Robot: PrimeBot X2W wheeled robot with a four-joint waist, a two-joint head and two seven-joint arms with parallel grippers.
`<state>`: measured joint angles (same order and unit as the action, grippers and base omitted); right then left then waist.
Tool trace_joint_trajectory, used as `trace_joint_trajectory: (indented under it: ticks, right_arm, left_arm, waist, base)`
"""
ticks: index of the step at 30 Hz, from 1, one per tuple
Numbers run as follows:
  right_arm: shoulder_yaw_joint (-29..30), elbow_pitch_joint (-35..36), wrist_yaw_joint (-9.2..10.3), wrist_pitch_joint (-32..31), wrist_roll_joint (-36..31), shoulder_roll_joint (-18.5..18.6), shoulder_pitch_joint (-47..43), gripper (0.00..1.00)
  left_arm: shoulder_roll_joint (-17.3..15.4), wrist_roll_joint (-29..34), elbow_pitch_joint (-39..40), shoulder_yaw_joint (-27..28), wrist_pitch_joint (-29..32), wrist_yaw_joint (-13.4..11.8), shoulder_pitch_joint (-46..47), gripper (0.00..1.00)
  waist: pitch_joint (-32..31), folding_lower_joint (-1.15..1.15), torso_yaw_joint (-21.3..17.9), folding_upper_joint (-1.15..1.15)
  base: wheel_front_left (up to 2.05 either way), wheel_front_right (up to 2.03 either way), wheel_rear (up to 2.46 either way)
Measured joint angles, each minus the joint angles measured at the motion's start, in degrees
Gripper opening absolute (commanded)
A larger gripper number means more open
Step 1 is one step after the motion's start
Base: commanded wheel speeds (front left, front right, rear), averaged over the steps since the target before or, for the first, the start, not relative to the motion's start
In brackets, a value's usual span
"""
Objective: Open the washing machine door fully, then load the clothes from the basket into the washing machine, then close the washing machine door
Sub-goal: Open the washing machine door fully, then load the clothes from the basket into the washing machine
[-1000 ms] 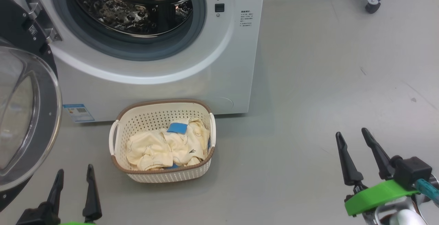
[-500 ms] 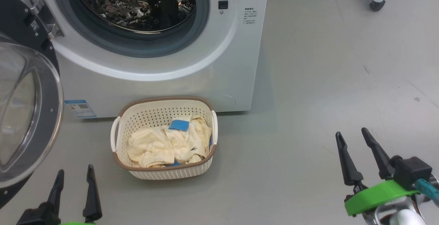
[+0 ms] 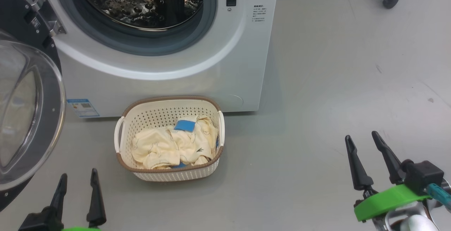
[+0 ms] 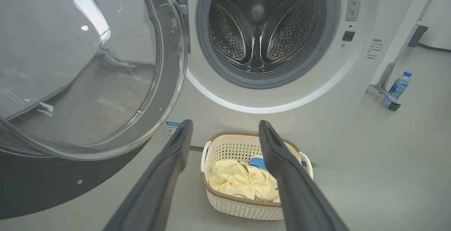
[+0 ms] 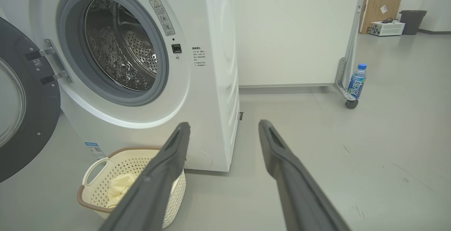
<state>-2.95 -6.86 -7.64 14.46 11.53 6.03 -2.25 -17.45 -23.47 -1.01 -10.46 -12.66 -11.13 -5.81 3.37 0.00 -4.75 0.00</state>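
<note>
The white washing machine stands open, its steel drum bare. Its door, black ring around clear glass, is swung wide to the left. On the floor before the machine sits the cream basket with brown rim, holding pale yellow clothes with a blue patch. My left gripper is open at the lower left, short of the basket. My right gripper is open at the lower right, well away from the basket. In the left wrist view the basket and clothes lie between the open fingers.
Grey floor spreads to the right of the machine. A wheeled frame leg with a water bottle stands at the far right. A white panel is behind the machine; a cardboard box and bin are far back.
The whole head view has shifted slightly, machine and basket sliding up and right in the picture: the camera moved. Both grippers stay open in place.
</note>
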Motion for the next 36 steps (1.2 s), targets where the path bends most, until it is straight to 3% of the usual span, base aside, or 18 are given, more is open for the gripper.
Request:
trace_joint_trajectory:
  ticks: [17, 36]
  right_arm:
    - [-0.03, -0.62, 0.00, 0.00, 0.00, 0.00, 0.12, 1.00]
    - [-0.13, -0.83, 0.00, 0.00, 0.01, 0.19, 0.22, 1.00]
  left_arm:
    - [-0.21, -0.33, -0.43, -0.62, 0.00, -0.02, 0.93, 1.00]
    - [-0.24, -1.26, -0.98, 0.21, -0.99, -0.57, 1.23, 1.00]
  waist:
    - [0.70, 0.00, 0.37, 0.00]
    - [0.41, 0.01, 1.06, 0.00]
  base:
    - [0.22, -0.14, -0.08]
    - [1.70, -1.53, -0.17]
